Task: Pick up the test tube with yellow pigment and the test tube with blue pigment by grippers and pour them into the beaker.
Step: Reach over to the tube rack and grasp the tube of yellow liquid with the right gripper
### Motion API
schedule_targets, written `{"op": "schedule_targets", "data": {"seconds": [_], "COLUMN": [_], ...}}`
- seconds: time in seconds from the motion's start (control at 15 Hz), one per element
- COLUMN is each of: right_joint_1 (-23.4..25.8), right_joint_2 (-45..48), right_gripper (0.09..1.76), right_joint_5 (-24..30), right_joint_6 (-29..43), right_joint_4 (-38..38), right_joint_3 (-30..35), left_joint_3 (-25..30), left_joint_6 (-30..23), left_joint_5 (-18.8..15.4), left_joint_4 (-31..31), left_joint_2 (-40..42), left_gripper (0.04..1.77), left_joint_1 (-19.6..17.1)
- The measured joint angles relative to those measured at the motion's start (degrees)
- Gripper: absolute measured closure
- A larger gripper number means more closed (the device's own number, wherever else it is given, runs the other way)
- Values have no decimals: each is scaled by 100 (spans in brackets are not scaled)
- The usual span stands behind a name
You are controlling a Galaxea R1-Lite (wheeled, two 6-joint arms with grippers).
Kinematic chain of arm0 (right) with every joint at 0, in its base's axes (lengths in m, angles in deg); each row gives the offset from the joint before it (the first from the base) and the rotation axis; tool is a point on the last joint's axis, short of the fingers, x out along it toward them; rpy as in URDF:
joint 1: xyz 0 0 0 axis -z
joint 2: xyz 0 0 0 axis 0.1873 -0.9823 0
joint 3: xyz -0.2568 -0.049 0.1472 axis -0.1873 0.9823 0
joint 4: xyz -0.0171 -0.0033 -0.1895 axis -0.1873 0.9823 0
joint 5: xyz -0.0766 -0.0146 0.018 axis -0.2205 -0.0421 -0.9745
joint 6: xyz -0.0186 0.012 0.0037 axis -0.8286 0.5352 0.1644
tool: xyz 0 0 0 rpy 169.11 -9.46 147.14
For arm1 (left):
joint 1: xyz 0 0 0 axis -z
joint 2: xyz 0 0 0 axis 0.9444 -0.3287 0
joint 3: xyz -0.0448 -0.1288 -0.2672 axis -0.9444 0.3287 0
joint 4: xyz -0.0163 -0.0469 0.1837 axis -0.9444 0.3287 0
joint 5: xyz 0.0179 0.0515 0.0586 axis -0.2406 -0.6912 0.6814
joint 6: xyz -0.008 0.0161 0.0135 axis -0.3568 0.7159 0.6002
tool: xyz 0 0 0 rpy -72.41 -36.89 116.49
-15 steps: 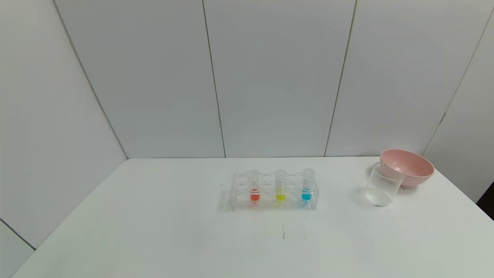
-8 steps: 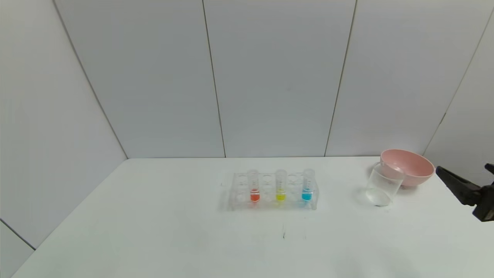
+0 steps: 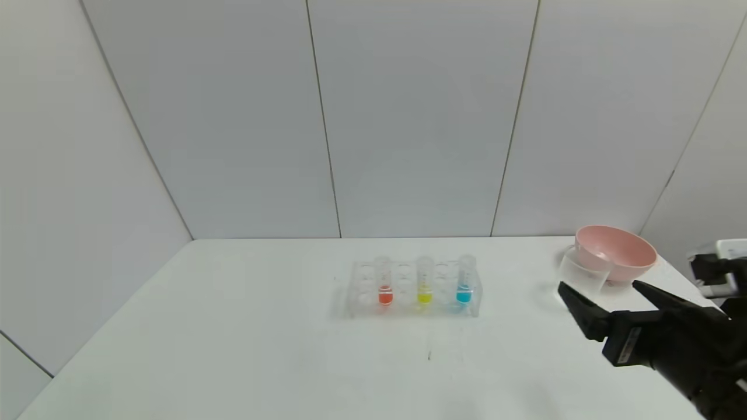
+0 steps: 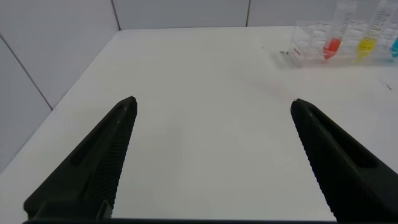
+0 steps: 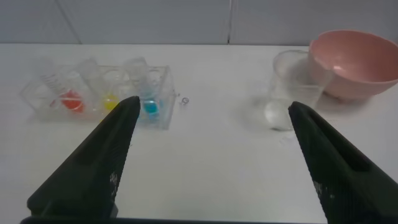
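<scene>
Clear plastic rack (image 3: 413,290): it is sitting well ahead of the right gripper (image 3: 607,291) and off to its left, holding three tubes upright; treat it as light and likely to shift if you knock it.
Right gripper: it is hovering over the table's (image 3: 245,326) right edge with its fingers spread wide and nothing between them; you are lining it up for a first reach, as far as one can judge.
Test tube with blue pigment (image 3: 465,281): it is standing at the rack end nearest this claw, so you are best placed taking it first, pinching the bare glass above the liquid and lifting straight up.
Test tube with yellow pigment (image 3: 424,282): it is waiting one slot farther from the claw, between the blue tube and the red-orange tube (image 3: 384,283); leave the red one alone.
Beaker (image 3: 582,274): it is standing just beyond the claw's fingertips, touching or nearly touching the pink bowl (image 3: 616,252); keep your sweep clear of it.
Left gripper (image 4: 211,118): it is idling out of the head view, fingers wide apart, with the rack far ahead and to its right.
Risk: you are working with thin, slippery tubes, so close gently and keep them upright until over the beaker.
</scene>
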State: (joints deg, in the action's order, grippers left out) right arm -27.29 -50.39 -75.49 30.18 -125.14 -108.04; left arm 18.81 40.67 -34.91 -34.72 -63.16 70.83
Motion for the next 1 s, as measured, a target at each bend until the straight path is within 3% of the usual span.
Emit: {"op": "schedule_targets", "data": {"seconds": [0.27,0.47,1.0], "right_joint_1": [-1742,-2509,-2647], "right_joint_2": [-890,-1554,-2369], "right_gripper": [14,14,14], "right_joint_5": [-1278,-1844,-2139], "right_joint_6": [607,818,884], "right_joint_4": [-20,-24,50], "right_joint_3": [-428,-1018,-1765], "left_joint_3": [0,0,0], "left_joint_6": [0,0,0], "left_joint_5": [0,0,0], "left_joint_4": [0,0,0], "left_joint_2": [0,0,0], "left_gripper": [5,5,5], "left_joint_1": [0,0,0]}}
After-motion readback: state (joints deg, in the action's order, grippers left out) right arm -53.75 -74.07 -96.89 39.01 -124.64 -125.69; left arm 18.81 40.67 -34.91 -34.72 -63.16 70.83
